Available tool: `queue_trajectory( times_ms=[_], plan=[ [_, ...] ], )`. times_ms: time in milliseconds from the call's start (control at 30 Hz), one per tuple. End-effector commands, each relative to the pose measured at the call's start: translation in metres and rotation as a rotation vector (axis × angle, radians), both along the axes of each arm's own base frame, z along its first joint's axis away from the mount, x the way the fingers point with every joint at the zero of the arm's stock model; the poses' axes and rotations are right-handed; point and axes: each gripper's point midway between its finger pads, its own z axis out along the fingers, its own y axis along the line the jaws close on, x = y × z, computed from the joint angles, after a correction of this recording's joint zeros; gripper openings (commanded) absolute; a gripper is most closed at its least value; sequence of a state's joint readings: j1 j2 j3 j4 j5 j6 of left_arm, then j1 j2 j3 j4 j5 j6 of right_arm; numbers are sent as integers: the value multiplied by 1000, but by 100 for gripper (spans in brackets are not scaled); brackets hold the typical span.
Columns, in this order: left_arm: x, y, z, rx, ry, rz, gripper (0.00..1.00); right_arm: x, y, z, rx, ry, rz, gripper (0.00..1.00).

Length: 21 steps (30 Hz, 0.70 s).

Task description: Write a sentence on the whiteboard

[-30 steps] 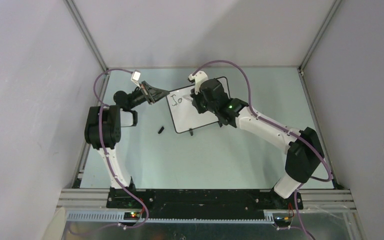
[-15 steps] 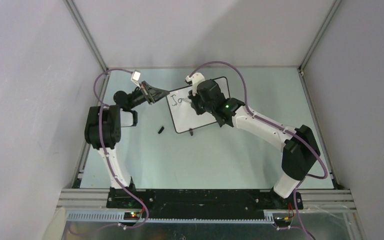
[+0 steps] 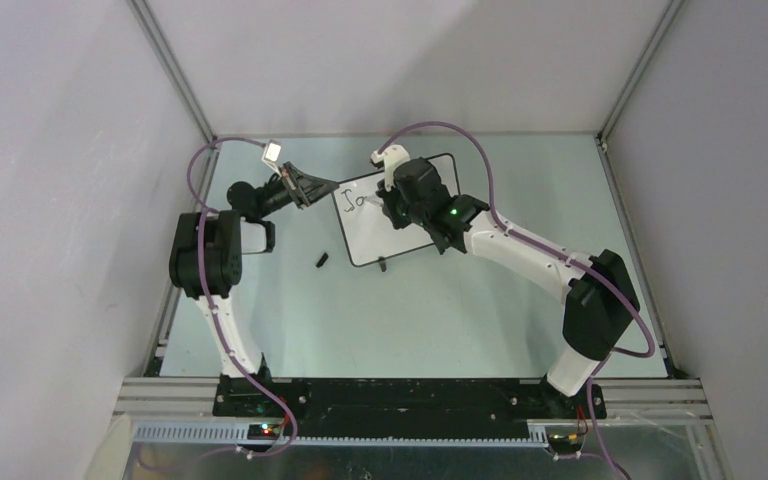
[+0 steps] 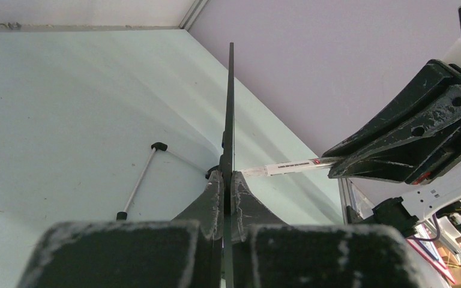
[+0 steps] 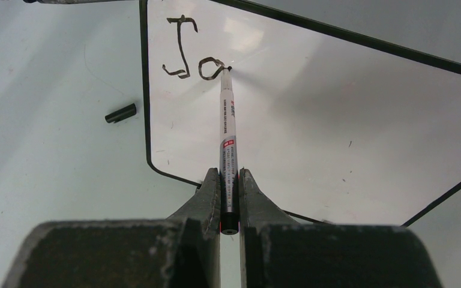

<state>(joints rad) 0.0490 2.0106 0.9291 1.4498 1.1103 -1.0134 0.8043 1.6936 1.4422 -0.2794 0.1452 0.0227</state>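
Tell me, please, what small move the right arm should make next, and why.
Probably slide the marker tip a little rightward along the whiteboard, as the right wrist view shows it, to start the next letter. Only "Jo" is written, the tip rests at the o's tail, the right gripper is shut on the marker, and the left gripper clamps the board's edge.

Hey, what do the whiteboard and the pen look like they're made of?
Whiteboard: glossy white face, likely a coated or laminated sheet, judging by the soft glare on it. Its thin black frame looks like matte plastic, though metal is possible. Pen: smooth white barrel with a printed label, probably plastic.
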Motion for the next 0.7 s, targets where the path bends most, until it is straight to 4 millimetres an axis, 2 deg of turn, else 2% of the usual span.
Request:
queue_trajectory(
  times_ms=[0, 367, 667],
  plan=[
    [-4, -1, 17, 12, -98, -25, 0, -1, -3, 11, 5, -25, -10, 0],
    [-4, -1, 18, 13, -99, -25, 0, -5, -10, 3, -11, -14, -20, 0],
    [-4, -1, 17, 13, -98, -25, 0, 3, -13, 13, 13, -33, -44, 0]
  ],
)
